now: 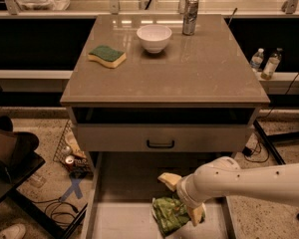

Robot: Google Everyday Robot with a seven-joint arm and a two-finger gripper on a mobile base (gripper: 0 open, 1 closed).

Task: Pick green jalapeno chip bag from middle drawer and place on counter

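The green jalapeno chip bag [165, 215] lies crumpled on the floor of the open middle drawer [120, 222], right of centre. My gripper [182, 197] reaches in from the right on a white arm and hangs directly over the bag's upper right part. Its two yellowish fingers are spread apart, one finger [168, 179] behind the bag and the other at the bag's right edge. The jaws are open and the bag rests on the drawer floor. The counter [199, 68] is the tan top of the cabinet above.
On the counter stand a white bowl [154, 37], a green-topped yellow sponge [107, 56] and a metal can [190, 15]. A shut drawer front with a black handle [160, 144] sits above the open drawer. Cans and cables lie on the floor at left.
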